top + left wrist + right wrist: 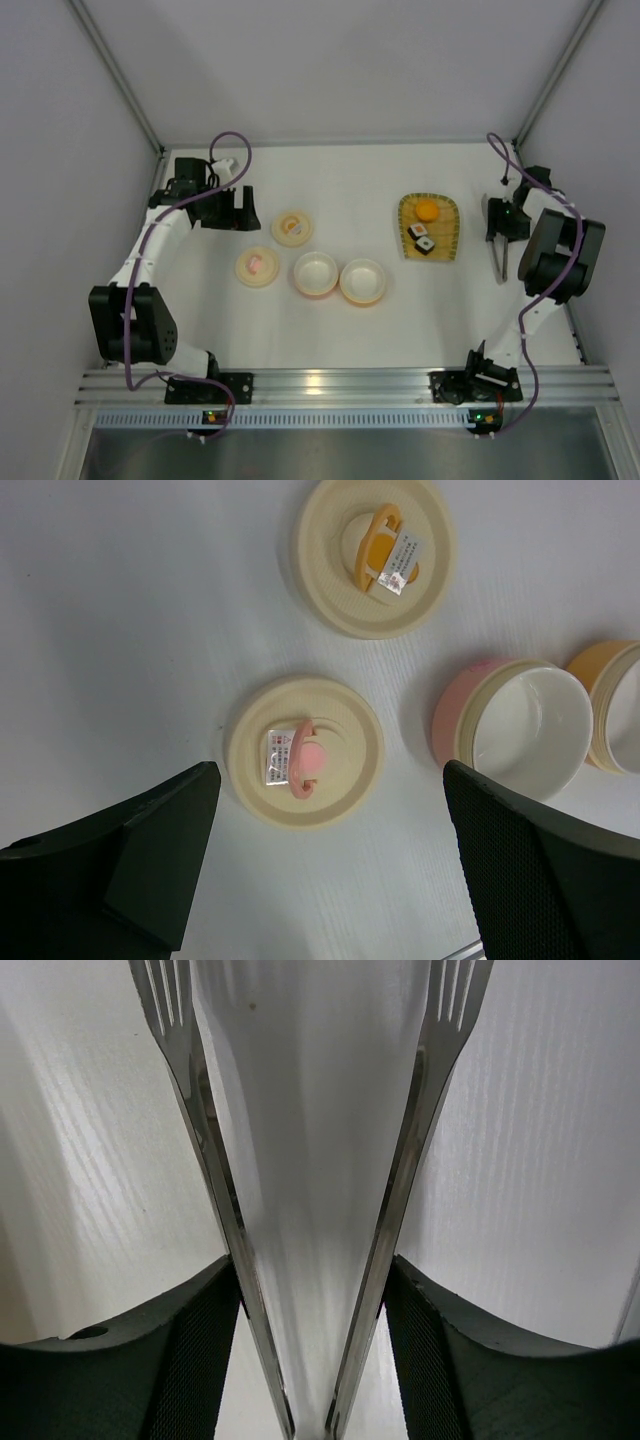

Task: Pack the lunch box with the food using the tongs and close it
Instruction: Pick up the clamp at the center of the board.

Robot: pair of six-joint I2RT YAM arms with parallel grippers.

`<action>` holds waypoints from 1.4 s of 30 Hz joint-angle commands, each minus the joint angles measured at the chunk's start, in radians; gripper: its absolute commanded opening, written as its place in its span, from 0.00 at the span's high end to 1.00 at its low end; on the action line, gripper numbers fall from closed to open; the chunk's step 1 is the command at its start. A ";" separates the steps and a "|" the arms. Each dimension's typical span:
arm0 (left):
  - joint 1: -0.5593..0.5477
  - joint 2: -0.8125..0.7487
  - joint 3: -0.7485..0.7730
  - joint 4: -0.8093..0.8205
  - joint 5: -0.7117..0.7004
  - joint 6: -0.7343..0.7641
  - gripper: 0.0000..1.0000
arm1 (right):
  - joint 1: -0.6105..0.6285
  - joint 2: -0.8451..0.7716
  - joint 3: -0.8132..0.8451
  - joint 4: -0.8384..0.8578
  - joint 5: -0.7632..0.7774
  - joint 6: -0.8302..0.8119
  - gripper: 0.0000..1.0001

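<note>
At the far left my left claw [330,772] hangs over the white table [330,180] with its fingers spread wide and nothing between them. Below it lies a cream lid with a pink handle [304,751]. Just beyond that is a cream lid with an orange handle [376,557]. To their right stand a pink bowl [515,723] and an orange bowl [612,705], side by side, open and white inside.

Further right is the yellow tray [447,225]. It holds the orange ball [427,209] at its far end, with the two sushi-roll pieces [419,232] [426,246] nearer to me. Right of the tray, and apart from it, are the tongs [215,1190]. My right claw [312,1270] is clamped on them, one pad [200,1350] pressed against each silver arm. The forked tips spread away past my fingers.
</note>
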 commanded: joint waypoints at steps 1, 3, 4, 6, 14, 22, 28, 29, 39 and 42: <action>0.005 -0.044 0.023 0.013 0.001 0.013 0.02 | 0.002 -0.033 -0.007 -0.053 -0.107 -0.010 0.44; 0.005 -0.046 0.021 0.013 0.003 0.010 0.02 | -0.007 -0.050 0.010 -0.075 -0.118 -0.022 0.45; 0.005 -0.046 0.021 0.014 0.006 0.009 0.02 | -0.012 -0.063 0.016 -0.094 -0.130 -0.025 0.45; 0.005 -0.046 0.020 0.017 0.009 0.006 0.02 | -0.025 -0.077 0.034 -0.118 -0.141 -0.036 0.45; 0.005 -0.046 0.021 0.020 0.021 0.000 0.02 | -0.047 -0.123 0.079 -0.213 -0.164 -0.091 0.43; 0.005 -0.039 0.023 0.020 0.025 -0.002 0.02 | -0.050 -0.104 0.044 -0.153 -0.121 -0.105 0.43; 0.005 -0.043 0.023 0.017 0.020 0.004 0.02 | -0.050 -0.030 0.036 -0.078 -0.111 -0.061 0.43; 0.005 -0.041 0.021 0.017 0.017 0.004 0.02 | -0.048 -0.021 0.039 -0.072 -0.110 -0.056 0.43; 0.005 -0.027 0.026 0.020 0.021 0.001 0.02 | -0.030 0.013 0.016 -0.036 -0.104 -0.048 0.36; 0.005 -0.024 0.026 0.020 0.021 0.001 0.02 | -0.027 0.003 -0.002 -0.038 -0.095 -0.061 0.25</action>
